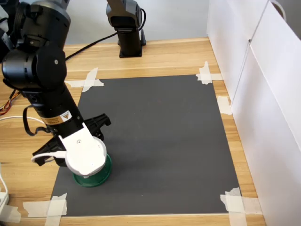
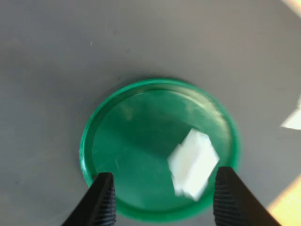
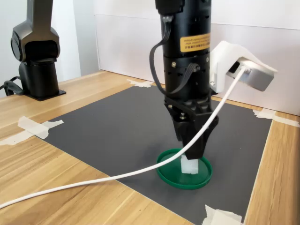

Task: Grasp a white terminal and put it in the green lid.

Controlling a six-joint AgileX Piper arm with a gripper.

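Note:
The green lid [image 2: 136, 141] lies on the dark mat, and in the first exterior view only its edge [image 1: 104, 175] shows under the arm's white wrist mount. A white terminal [image 2: 193, 162] is falling into the lid, slightly blurred in the wrist view. In the second exterior view the terminal [image 3: 189, 166] is falling just below the fingertips. My gripper [image 2: 167, 202] hangs straight above the lid, open, its black fingers [image 2: 101, 200] apart on either side of the terminal and not touching it. Seen in the second exterior view, the gripper [image 3: 194, 152] points down.
The dark grey mat [image 1: 160, 132] is taped to a wooden table [image 1: 169, 54] with white tape strips [image 1: 89, 81]. A white wall panel [image 1: 263, 94] stands along the first exterior view's right. A second black arm's base [image 1: 129, 40] stands at the back. A white cable [image 3: 117, 176] trails from the wrist camera.

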